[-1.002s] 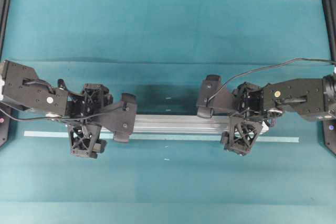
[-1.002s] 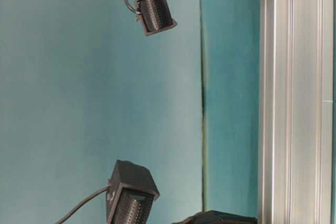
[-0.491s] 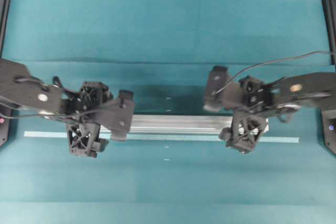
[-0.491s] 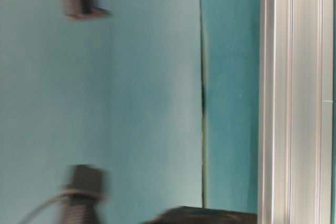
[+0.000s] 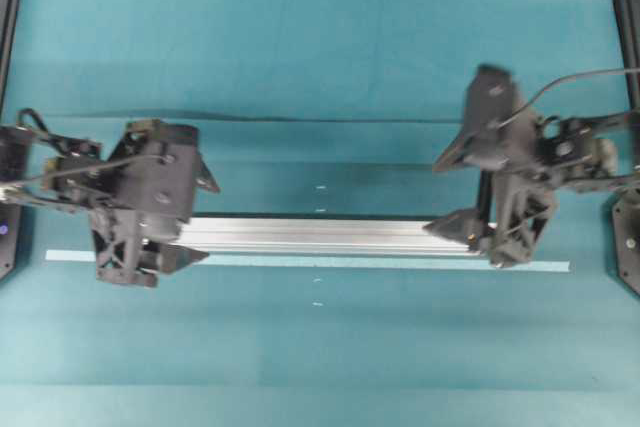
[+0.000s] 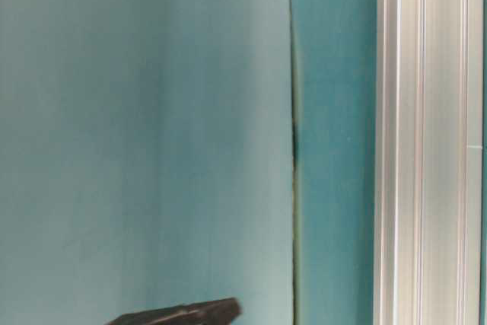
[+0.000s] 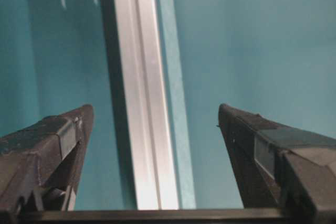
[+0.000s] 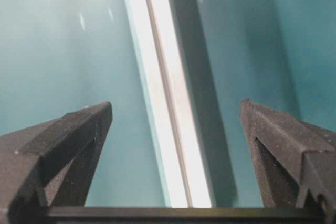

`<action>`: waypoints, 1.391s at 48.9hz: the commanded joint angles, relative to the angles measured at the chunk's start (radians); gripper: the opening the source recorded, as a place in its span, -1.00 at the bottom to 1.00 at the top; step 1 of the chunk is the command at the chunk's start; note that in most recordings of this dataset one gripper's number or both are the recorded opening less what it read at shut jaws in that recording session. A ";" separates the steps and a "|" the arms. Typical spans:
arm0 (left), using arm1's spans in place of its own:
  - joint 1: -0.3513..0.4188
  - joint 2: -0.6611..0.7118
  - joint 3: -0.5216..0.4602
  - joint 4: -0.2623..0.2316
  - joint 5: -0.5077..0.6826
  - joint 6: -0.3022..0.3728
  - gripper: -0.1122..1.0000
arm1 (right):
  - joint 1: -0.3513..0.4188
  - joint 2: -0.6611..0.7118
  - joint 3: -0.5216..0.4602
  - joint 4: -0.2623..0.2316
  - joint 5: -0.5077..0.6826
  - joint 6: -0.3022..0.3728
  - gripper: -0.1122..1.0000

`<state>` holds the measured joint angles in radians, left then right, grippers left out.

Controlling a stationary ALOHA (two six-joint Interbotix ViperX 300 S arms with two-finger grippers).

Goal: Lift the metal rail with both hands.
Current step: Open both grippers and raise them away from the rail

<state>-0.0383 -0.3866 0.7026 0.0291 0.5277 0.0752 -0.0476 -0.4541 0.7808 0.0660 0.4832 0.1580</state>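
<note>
The metal rail [image 5: 320, 234] lies flat on the teal table, running left to right. My left gripper [image 5: 200, 222] hangs open over its left end. In the left wrist view the rail [image 7: 142, 129] runs between the wide-apart fingers [image 7: 52, 145] of this gripper [image 7: 155, 108], touching neither. My right gripper [image 5: 448, 195] hangs open over the rail's right end. In the right wrist view the rail [image 8: 168, 103] passes between that gripper's [image 8: 176, 104] spread fingers [image 8: 278, 140], clear of both. The table-level view shows the rail [image 6: 426, 142] close up at the right.
A thin pale-green tape strip [image 5: 300, 262] lies on the table just in front of the rail, longer than it at both ends; it also shows in the left wrist view [image 7: 173, 103]. Black frame posts [image 5: 628, 7] stand at the table's side edges. Cables trail from both arms.
Both open grippers have risen. In the table-level view their parts have nearly left the frame. The rail has not moved.
</note>
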 commanded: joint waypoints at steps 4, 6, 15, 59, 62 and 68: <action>0.000 -0.058 -0.012 0.000 -0.011 -0.003 0.83 | -0.002 -0.058 0.014 -0.002 -0.067 -0.002 0.98; 0.000 -0.072 -0.012 0.002 -0.015 -0.002 0.83 | -0.002 -0.075 0.021 -0.003 -0.087 -0.002 0.98; 0.002 -0.127 -0.002 0.000 -0.048 -0.002 0.83 | -0.002 -0.161 0.058 -0.003 -0.166 0.003 0.98; 0.011 -0.451 0.060 0.000 -0.318 -0.049 0.83 | -0.002 -0.512 0.106 -0.003 -0.242 0.002 0.98; 0.012 -0.456 0.061 0.000 -0.318 -0.049 0.83 | -0.002 -0.512 0.106 -0.003 -0.242 0.003 0.98; 0.012 -0.454 0.061 0.000 -0.318 -0.051 0.83 | -0.002 -0.512 0.107 -0.003 -0.245 0.002 0.98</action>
<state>-0.0276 -0.8406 0.7762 0.0276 0.2194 0.0261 -0.0506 -0.9695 0.8943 0.0644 0.2531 0.1626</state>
